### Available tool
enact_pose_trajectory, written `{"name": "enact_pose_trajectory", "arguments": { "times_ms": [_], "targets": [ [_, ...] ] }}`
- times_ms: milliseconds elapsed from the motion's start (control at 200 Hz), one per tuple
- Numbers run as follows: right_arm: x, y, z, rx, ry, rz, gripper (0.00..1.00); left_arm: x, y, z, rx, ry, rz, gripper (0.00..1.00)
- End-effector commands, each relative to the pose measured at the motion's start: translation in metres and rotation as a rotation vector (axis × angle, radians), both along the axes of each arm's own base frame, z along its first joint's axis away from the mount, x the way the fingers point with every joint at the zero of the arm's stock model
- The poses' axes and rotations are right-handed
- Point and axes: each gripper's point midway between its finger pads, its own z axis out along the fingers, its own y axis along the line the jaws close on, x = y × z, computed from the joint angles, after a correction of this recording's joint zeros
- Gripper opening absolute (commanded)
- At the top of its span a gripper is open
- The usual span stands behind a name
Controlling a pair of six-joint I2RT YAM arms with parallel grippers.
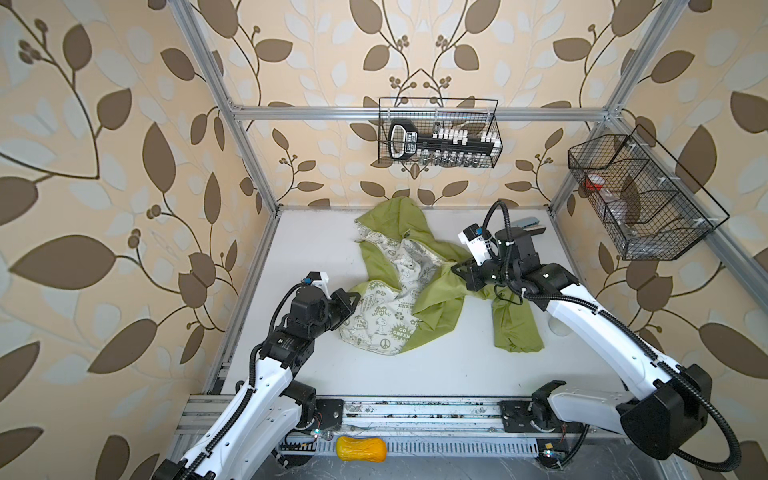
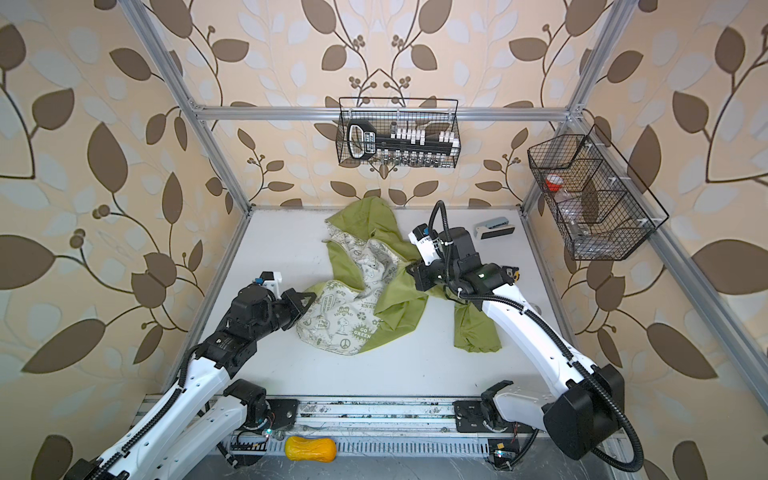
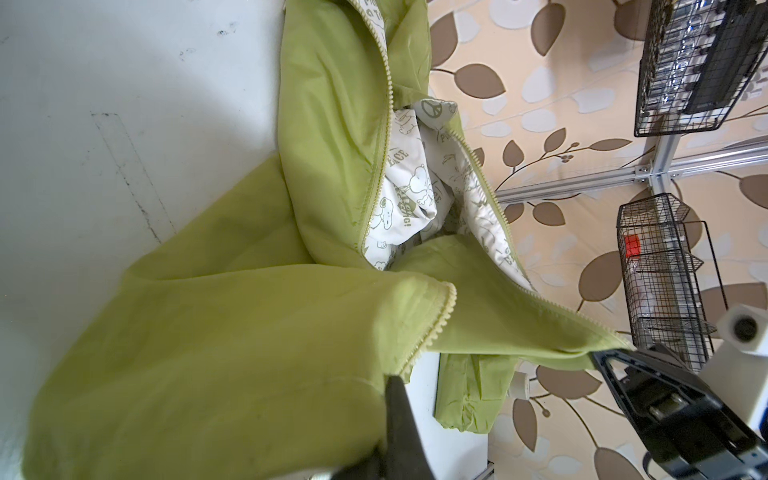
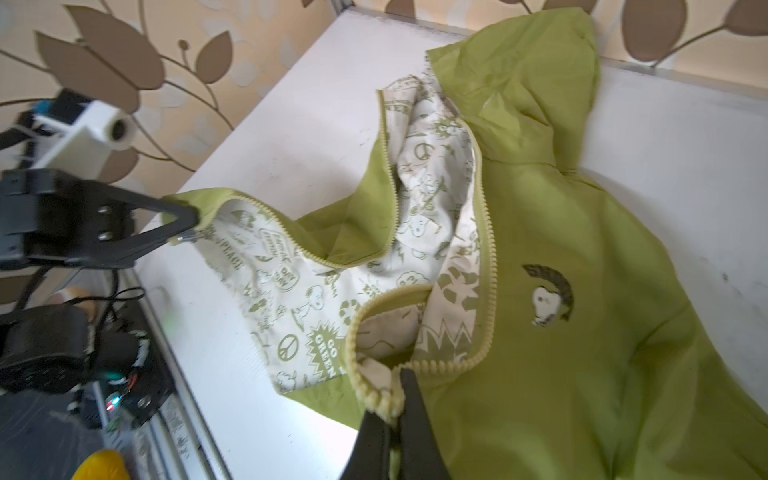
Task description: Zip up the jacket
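Observation:
The olive-green jacket [image 1: 390, 226] lies crumpled and unzipped on the white table in both top views, its printed white lining [image 2: 345, 320] turned up. My left gripper [image 1: 356, 296] is shut on the jacket's lower left front corner; the left wrist view shows one dark finger [image 3: 399, 411] pinching the fabric [image 3: 232, 332] by the zipper teeth. My right gripper [image 1: 454, 268] is shut on the other front edge. In the right wrist view it [image 4: 395, 401] clamps the pale zipper teeth [image 4: 486, 266]. The two zipper sides stand apart.
A wire basket [image 1: 438, 133] with a black tool hangs on the back rail. Another basket [image 1: 640, 199] hangs on the right. A grey stapler [image 2: 494, 228] lies behind my right arm. A yellow squash [image 1: 360, 449] sits at the front rail.

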Motion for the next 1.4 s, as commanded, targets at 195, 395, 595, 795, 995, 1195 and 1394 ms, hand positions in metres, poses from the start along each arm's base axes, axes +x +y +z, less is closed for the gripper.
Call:
{"name": "enact_pose_trajectory", "arguments": {
  "times_ms": [195,395,595,795,995,1195,1394],
  "targets": [
    [-0.017,0.030,0.006,0.344,0.062,0.254,0.02,-0.001,-0.001,0.015,-0.023,-0.033,-0.008,0.00],
    [-0.023,0.019,-0.012,0.419,0.116,0.232,0.06,-0.002,0.001,0.013,-0.022,-0.036,-0.001,0.00],
    [-0.049,0.015,-0.075,0.072,0.205,0.058,0.03,-0.001,0.001,0.011,-0.019,-0.030,-0.002,0.00],
    [-0.074,-0.013,-0.122,-0.142,0.238,-0.190,0.44,-0.001,0.001,0.011,-0.007,-0.028,-0.005,0.00],
    [-0.082,-0.040,-0.099,-0.051,0.195,-0.395,0.51,-0.001,0.001,0.014,0.005,-0.031,-0.015,0.00],
    [-0.098,-0.011,-0.078,-0.031,0.178,-0.399,0.54,-0.002,0.004,0.011,0.020,-0.025,-0.004,0.00],
    [-0.112,0.035,-0.079,-0.190,0.109,-0.401,0.64,-0.007,0.007,0.005,0.029,-0.008,0.005,0.00]
  ]
}}
